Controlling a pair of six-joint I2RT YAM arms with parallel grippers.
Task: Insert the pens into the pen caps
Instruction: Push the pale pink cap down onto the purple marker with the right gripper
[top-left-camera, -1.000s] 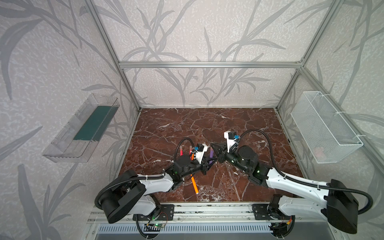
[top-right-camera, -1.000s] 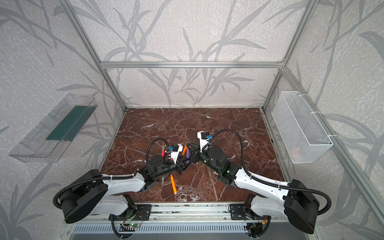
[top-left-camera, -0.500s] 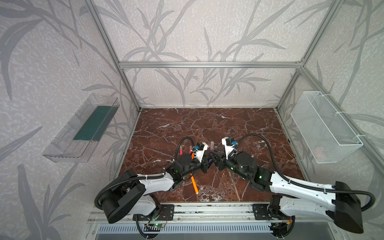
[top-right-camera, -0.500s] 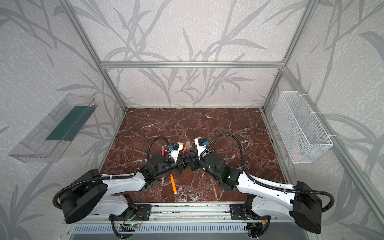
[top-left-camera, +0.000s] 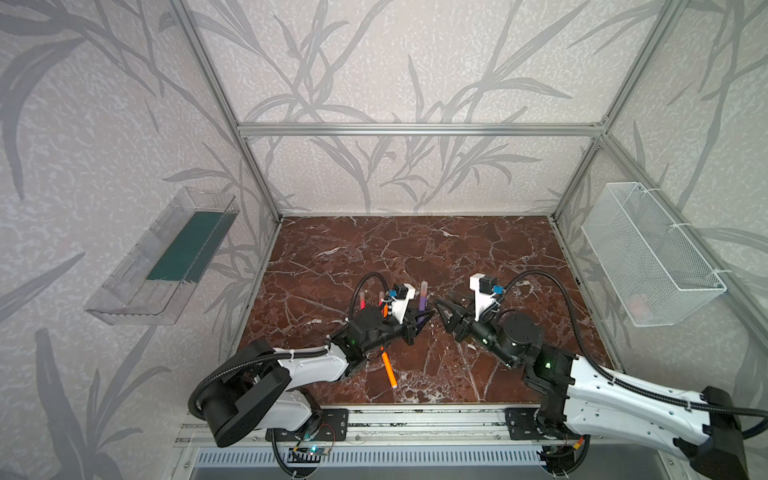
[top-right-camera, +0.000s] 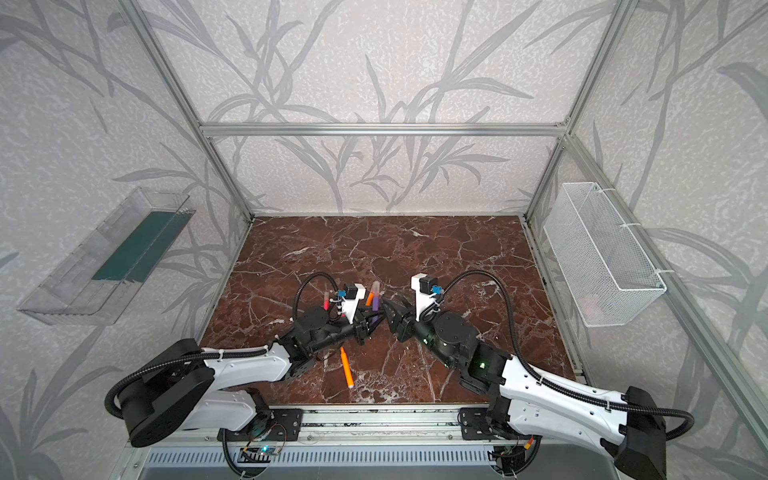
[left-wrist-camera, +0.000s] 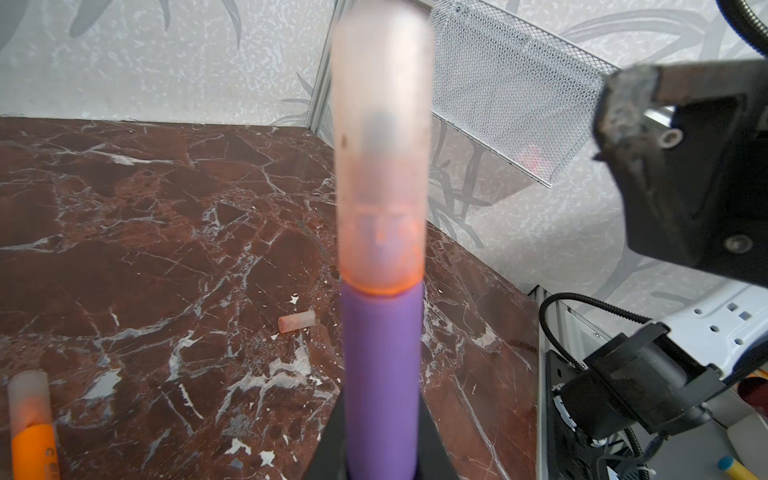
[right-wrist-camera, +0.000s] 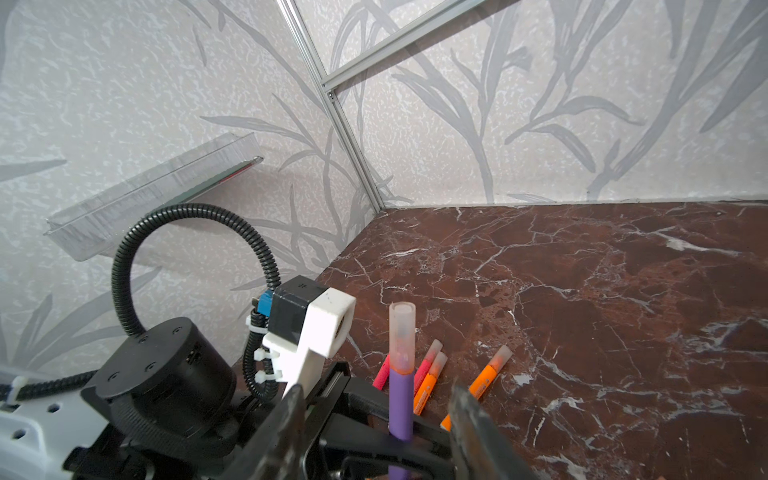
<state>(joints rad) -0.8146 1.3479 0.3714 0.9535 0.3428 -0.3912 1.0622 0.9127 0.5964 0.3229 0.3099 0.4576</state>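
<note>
Bare and free to cross over the whole far half of the tabletop (top-left-camera: 415, 249), from ten through twelve to two o'clock. Blocked at the centre by the purple pen (top-left-camera: 421, 309), upright and clamped in the left gripper (top-left-camera: 420, 321), with the right gripper (top-left-camera: 441, 309) just beside it at three o'clock, fingers parted, and capped pens (top-left-camera: 362, 300) lying close at nine o'clock. Hemmed toward six o'clock by an orange pen (top-left-camera: 388, 370) lying flat near the front edge, between the two arms slanting in from seven and five o'clock.
</note>
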